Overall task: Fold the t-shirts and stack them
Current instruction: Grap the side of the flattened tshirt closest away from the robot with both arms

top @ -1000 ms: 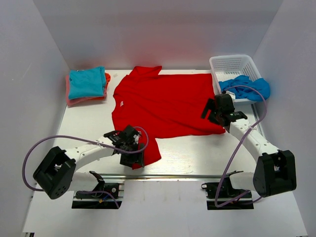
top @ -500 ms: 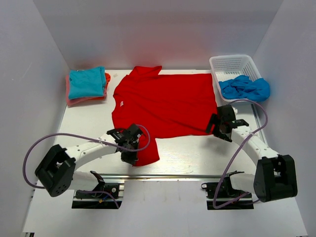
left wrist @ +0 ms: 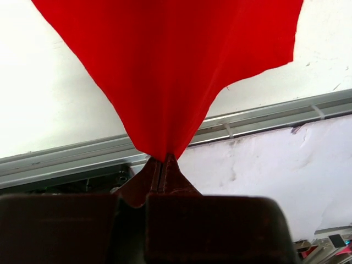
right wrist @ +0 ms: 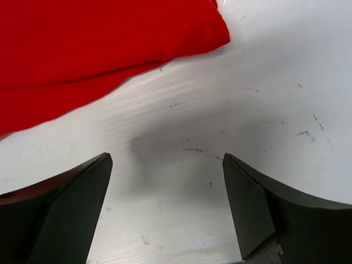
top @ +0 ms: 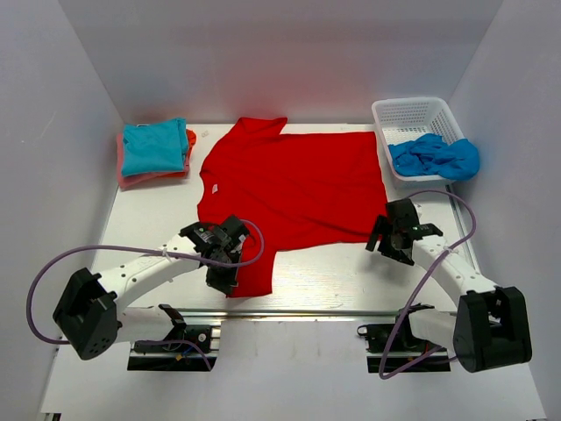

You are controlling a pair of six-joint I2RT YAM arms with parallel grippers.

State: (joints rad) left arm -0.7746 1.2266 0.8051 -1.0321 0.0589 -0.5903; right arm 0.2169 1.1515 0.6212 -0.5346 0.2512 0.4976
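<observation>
A large red t-shirt (top: 289,189) lies spread out across the middle of the table. My left gripper (top: 223,276) is shut on its near left flap, and in the left wrist view the red cloth (left wrist: 165,66) fans up from the pinched fingertips (left wrist: 163,163). My right gripper (top: 380,239) stands open just off the shirt's near right corner. The right wrist view shows bare table between its fingers (right wrist: 168,165) and the red hem (right wrist: 82,49) beyond them. A folded turquoise t-shirt (top: 153,145) rests on a folded orange-pink one (top: 131,177) at the back left.
A white mesh basket (top: 416,114) stands at the back right with crumpled blue cloth (top: 436,156) spilling over its near rim. A metal rail (top: 289,311) runs along the table's near edge. White walls close in the left, right and back sides.
My left gripper has shut on the shirt's near left flap and shifted slightly left with it. The right gripper has come off the shirt's right edge toward the near side, staying open.
</observation>
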